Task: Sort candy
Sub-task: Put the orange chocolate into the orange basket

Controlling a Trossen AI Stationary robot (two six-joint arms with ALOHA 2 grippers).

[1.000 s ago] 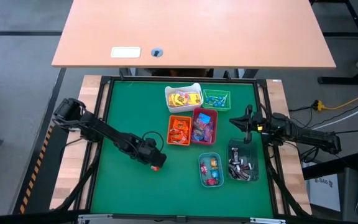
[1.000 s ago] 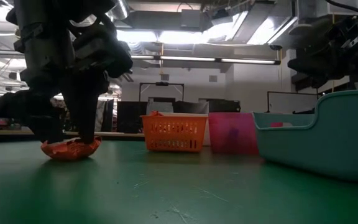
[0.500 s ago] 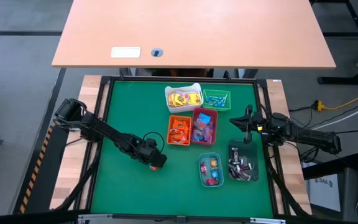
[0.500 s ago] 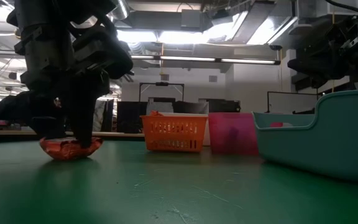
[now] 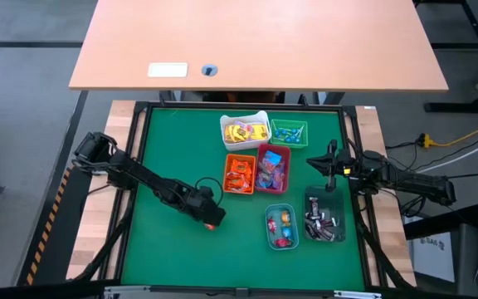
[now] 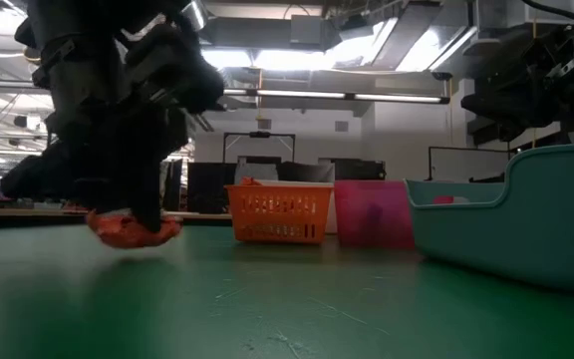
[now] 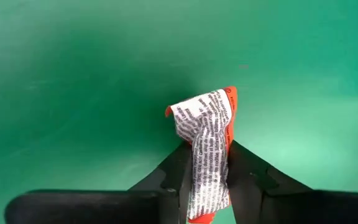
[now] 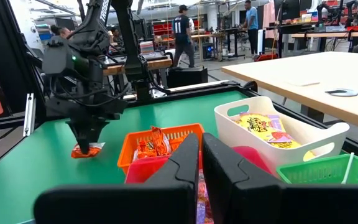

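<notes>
Left gripper (image 5: 209, 219) is clamped on an orange-wrapped candy (image 7: 205, 144), out on the open green mat (image 5: 173, 249). Wrist view shows the wrapper pinched between the two fingers (image 7: 178, 177), printed white side facing the camera, orange edge poking out past the tips. From table level the candy (image 6: 133, 228) looks just clear of the mat or barely brushing it; can't tell which.

Step in hand: grasp made, lift starting. This one isn't sorted yet.

Relative to the left gripper:
- orange bin (image 5: 240, 174), nearest and just ahead toward the bin cluster, already holds matching orange wrappers
- red bin (image 5: 274, 169) touches the orange bin's far side, mixed pieces inside
- white bin (image 5: 245, 130) with yellow candies and green bin (image 5: 289, 132) sit beyond those two
- two clear bins (image 5: 280, 226) off to the side, near the table's front edge, also loaded

Right gripper (image 5: 332, 164) is parked, fingers pressed together with nothing between them, hovering near the clear bin holding dark wrappers. Well apart from the left one.

Next move, my read: raise enough to clear the orange bin's mesh wall, carry the short hop over its rim, then let go above the pile. Grip is on wrapper only, so it may twist or slip in transit. Keep the drop low and centred so it doesn't bounce into the red bin next door.
</notes>
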